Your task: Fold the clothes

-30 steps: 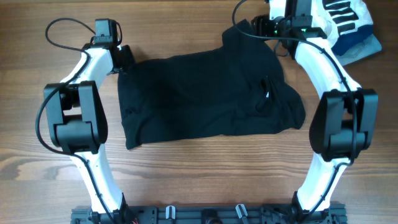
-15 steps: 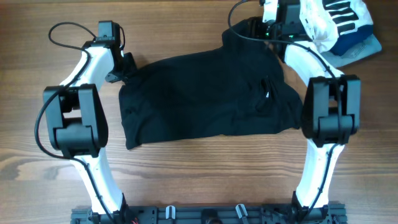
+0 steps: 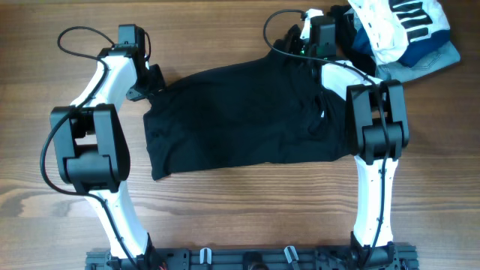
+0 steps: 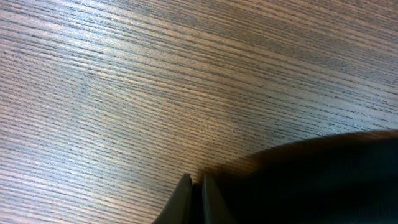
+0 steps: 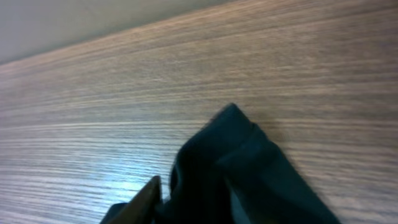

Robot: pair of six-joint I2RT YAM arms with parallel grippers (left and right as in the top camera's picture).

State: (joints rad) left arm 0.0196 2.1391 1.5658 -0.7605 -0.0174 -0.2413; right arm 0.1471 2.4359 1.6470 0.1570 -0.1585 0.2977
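Wood-grain table (image 3: 225, 217), seen from above and from both wrists. The left gripper (image 4: 196, 193) has its two fingertips drawn almost together, only a thin slit between them, pinching the upper left corner of the black garment (image 3: 240, 120), whose edge runs right up against them. The overhead view shows that corner pulled to a small point at the gripper.

The right gripper (image 5: 155, 200) sits at the garment's upper right corner. Both fingers show at the bottom of its wrist view; bunched cloth rises in a peaked fold between them, not yet clamped.

The garment lies spread across the middle of the table between the two arms, plain, matt and limp, wider than tall. Its lower edge is fairly straight, and its right side is rumpled into soft folds partly hidden under the right arm. A small pale mark (image 3: 322, 112) on that side is too small to read.

Beyond the right arm, at the far right corner, lies a white striped garment (image 3: 397, 22) heaped on a denim piece (image 3: 439, 56), both cut off by the picture's edge. A cable (image 3: 75, 34) loops off the left arm.
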